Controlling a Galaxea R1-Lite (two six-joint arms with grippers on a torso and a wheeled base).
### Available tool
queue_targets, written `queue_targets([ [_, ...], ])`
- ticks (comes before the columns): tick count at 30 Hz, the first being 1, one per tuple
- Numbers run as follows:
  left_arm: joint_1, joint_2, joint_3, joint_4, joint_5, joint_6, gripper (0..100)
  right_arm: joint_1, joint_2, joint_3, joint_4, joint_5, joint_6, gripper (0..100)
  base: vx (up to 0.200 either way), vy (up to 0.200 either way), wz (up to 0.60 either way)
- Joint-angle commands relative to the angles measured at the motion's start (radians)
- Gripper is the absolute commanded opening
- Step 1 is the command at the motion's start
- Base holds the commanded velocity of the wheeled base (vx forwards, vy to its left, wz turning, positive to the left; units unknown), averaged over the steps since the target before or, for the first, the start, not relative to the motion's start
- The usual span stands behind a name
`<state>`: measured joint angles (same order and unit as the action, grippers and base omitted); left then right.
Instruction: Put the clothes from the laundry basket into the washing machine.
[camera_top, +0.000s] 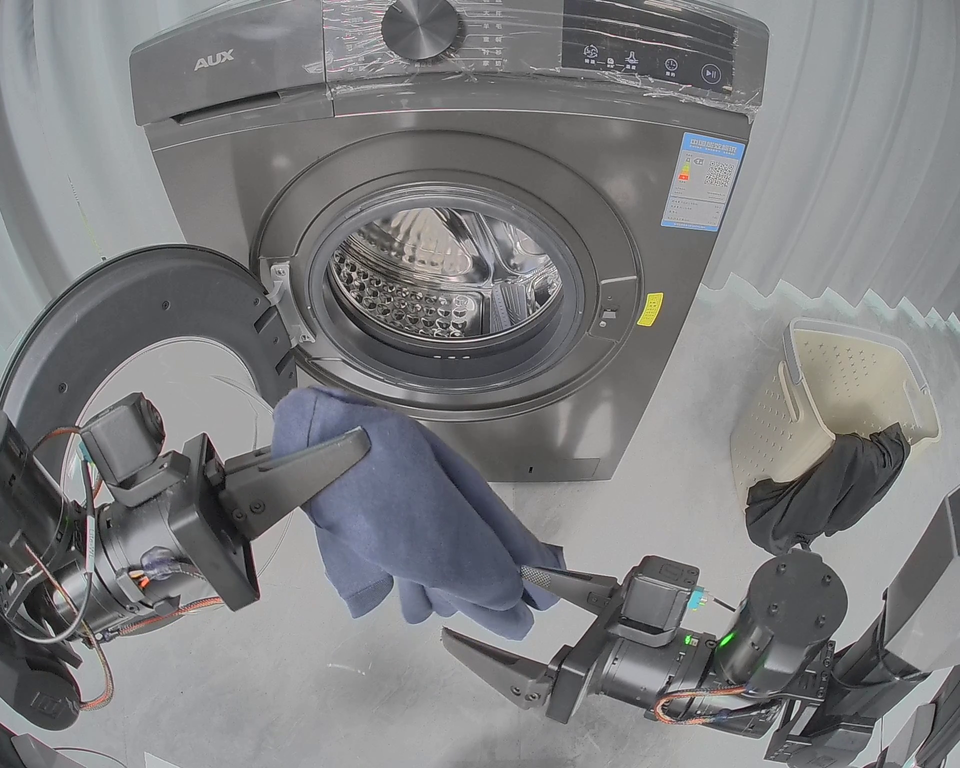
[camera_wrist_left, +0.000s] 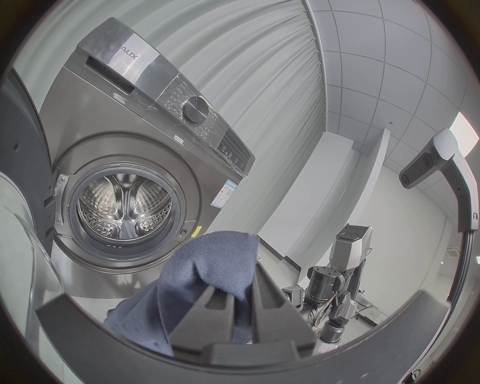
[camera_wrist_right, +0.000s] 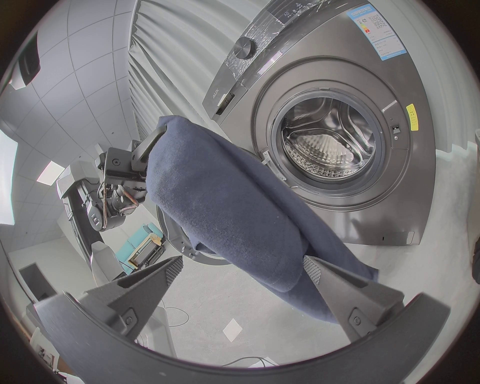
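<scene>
Grey curtains (camera_top: 850, 150) hang behind the washing machine (camera_top: 600, 150). Its door (camera_top: 130, 300) is swung out to the left, so the drum (camera_top: 445, 275) stands open. Your left jaws pinch the top of the blue garment (camera_top: 420, 500) and hold it up just in front of the opening, probably ready to feed in. Your right jaws are spread at its hanging hem, likely to gather it. Far right, the laundry basket (camera_top: 770, 420) has a dark garment (camera_top: 830, 490) draped over its rim.

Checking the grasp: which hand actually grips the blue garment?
The left hand, shut on the blue garment near its top; the right hand is open at its lower end.
</scene>
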<state>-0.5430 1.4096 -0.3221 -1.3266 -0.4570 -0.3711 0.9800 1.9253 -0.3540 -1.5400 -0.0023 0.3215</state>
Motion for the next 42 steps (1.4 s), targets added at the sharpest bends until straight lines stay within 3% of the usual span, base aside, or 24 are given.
queue_targets([
  [1, 0.005, 0.003, -0.002, 0.000, 0.000, 0.000, 0, 0.000, 0.006, 0.001, 0.000, 0.001, -0.010, 100, 0.000, 0.000, 0.00],
  [14, 0.005, 0.002, -0.015, 0.000, 0.028, -0.002, 0, -0.001, 0.072, -0.056, -0.002, -0.002, -0.004, 100, 0.000, 0.000, 0.00],
  [22, 0.005, 0.000, -0.018, 0.000, 0.028, -0.002, 0, -0.004, 0.129, -0.131, -0.002, -0.004, 0.060, 100, 0.000, 0.000, 0.00],
  [31, 0.006, 0.000, -0.018, 0.000, 0.028, -0.002, 0, -0.041, 0.124, -0.172, -0.003, -0.008, 0.036, 100, 0.000, 0.000, 0.00],
  [42, 0.005, 0.002, -0.015, 0.000, 0.028, -0.002, 0, -0.106, -0.045, -0.089, 0.000, -0.007, -0.018, 100, 0.000, 0.000, 0.00],
])
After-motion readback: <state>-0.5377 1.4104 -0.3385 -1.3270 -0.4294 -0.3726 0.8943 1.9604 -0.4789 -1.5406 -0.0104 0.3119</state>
